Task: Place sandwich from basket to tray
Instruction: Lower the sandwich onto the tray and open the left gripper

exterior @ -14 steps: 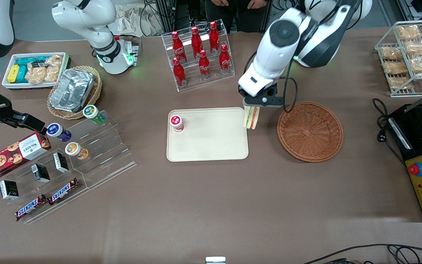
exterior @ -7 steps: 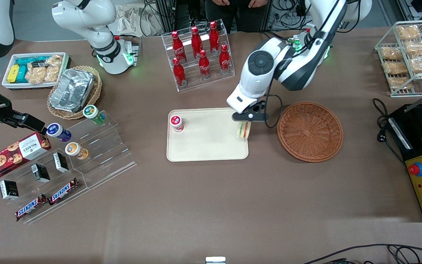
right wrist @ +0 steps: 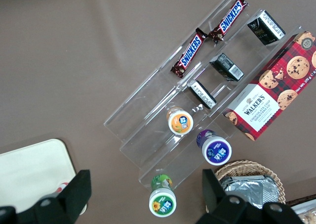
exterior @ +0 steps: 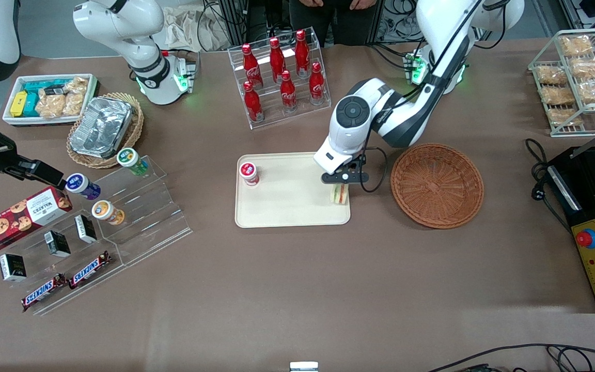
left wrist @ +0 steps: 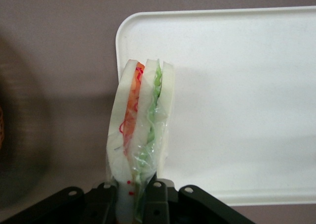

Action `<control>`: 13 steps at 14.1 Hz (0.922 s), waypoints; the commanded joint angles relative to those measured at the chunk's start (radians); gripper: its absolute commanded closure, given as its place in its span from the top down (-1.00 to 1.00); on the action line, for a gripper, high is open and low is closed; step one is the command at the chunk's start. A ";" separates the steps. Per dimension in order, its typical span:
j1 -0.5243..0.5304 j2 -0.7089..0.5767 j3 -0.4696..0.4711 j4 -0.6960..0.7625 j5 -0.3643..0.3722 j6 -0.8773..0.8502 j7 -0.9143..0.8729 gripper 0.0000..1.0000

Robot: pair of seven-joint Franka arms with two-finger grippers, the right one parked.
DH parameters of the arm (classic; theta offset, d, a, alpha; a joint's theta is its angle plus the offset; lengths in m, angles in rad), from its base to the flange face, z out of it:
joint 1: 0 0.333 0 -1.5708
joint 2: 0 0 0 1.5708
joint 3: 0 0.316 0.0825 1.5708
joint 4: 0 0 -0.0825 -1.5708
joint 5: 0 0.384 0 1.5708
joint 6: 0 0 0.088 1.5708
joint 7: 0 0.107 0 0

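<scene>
Hand (exterior: 340,187) clamped on sandwich (exterior: 339,194), wedge upright over tray (exterior: 287,212) edge nearest basket (exterior: 437,185). Basket empty, carry nearly done. Left: lower, let go, pull clear. Red-capped bottle (exterior: 249,173) also on tray.

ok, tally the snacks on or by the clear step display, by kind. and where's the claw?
Snickers bars: 2
Black boxes: 3
Round tubs: 3
Walkers cookie box: 1
Total: 9
Claw shut on the sandwich, over the tray.
</scene>
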 commanded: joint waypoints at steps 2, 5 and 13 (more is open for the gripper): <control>-0.020 0.059 0.010 0.020 0.051 0.057 -0.075 -1.00; -0.069 0.079 0.029 0.020 0.048 0.088 -0.090 -1.00; -0.083 0.108 0.042 0.023 0.146 0.116 -0.098 0.99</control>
